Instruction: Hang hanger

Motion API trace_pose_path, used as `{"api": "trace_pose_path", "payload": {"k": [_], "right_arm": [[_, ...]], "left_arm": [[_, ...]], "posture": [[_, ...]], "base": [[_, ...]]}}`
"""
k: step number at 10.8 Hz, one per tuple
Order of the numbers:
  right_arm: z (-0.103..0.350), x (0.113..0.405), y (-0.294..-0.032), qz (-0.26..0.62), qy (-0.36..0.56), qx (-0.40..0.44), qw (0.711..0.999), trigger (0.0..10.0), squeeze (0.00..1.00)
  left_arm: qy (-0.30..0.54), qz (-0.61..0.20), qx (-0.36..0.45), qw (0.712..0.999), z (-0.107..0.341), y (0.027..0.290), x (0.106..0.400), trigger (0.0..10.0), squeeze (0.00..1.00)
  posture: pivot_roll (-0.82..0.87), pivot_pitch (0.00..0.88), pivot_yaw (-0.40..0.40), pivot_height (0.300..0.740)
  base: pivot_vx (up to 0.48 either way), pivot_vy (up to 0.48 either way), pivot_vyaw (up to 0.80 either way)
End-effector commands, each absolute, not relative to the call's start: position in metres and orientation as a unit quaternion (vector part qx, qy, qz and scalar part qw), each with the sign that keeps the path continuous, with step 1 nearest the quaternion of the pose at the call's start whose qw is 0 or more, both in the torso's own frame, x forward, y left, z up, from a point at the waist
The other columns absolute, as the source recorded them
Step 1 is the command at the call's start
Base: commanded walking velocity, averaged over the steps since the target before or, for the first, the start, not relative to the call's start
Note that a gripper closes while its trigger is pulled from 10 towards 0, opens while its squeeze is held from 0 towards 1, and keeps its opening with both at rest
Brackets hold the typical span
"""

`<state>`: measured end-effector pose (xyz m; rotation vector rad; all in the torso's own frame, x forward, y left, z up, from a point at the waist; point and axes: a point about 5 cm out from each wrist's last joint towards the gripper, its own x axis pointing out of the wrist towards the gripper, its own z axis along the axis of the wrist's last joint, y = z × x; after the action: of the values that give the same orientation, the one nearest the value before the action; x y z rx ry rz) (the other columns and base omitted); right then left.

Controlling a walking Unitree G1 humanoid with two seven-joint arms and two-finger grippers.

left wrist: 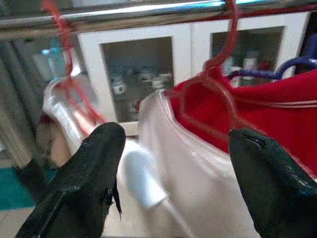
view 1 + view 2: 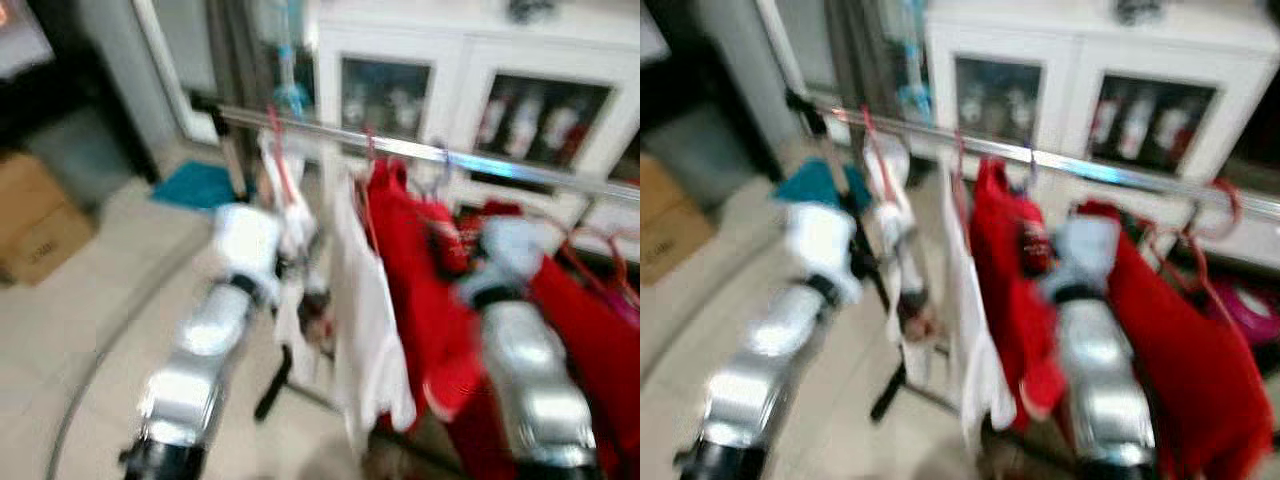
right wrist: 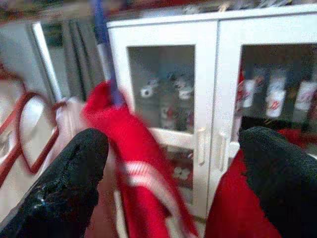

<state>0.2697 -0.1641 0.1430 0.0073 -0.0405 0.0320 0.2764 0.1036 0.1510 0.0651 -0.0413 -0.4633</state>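
Left wrist view: I'm holding the left gripper wide open, red hanger hanging just beyond its fingertips; right gripper also gaping.

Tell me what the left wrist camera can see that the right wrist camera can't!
Left wrist view alone: the shiny rail with a red hanger hooked over it, a white shirt on that hanger, and the left tool with its black fingers spread apart.

Right wrist view alone: empty red hangers off to one side, and the right tool, fingers also apart.

Both: the white cabinet with glass doors, a blue hanger, and red clothes.
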Motion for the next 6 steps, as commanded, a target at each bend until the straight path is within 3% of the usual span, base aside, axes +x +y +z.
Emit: {"api": "trace_pose_path", "payload": {"k": [1, 6], "right_arm": [[0.15, 0.27, -0.158, 0.034, -0.03, 0.009, 0.999, 10.0, 0.0], [0.166, 0.278, -0.196, 0.059, 0.021, -0.011, 0.998, 10.0, 0.0]], "left_arm": [[-0.017, -0.23, 0.038, 0.972, 0.15, 0.111, 0.275, 10.0, 0.0], [0.014, -0.419, 0.078, 0.904, 0.156, 0.107, 0.255, 10.0, 0.0]], "posture": [[0.11, 0.025, 0.055, 0.74], [0.1, 0.026, 0.062, 0.74]], "base": [[0.0, 0.0, 0.0], [0.0, 0.0, 0.0]]}}
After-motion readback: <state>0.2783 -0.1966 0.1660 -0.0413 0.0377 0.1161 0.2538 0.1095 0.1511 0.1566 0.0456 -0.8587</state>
